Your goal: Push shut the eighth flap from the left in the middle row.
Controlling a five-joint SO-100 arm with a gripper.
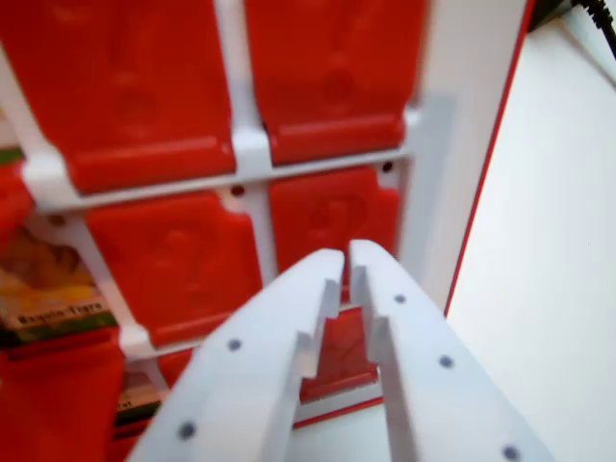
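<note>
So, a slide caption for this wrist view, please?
White plastic gripper, nearly closed, poised over red plastic flaps in a white grid frame.

Bright even light, soft blur throughout, faint shadows

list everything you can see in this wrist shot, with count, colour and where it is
flaps: at least four clear ones, red, lying flat in the white grid across the upper and middle picture; partial ones at the lower edge
frame: one, white, bars between the flaps and a wide border on the wrist view's right
picture card: one, yellowish with green strip, showing at the wrist view's left edge; print too blurred to read
surface: one, white, right of the board
cable: one, dark, top right corner
gripper: one, white, jaws nearly closed, tips over the lower right flap
</note>
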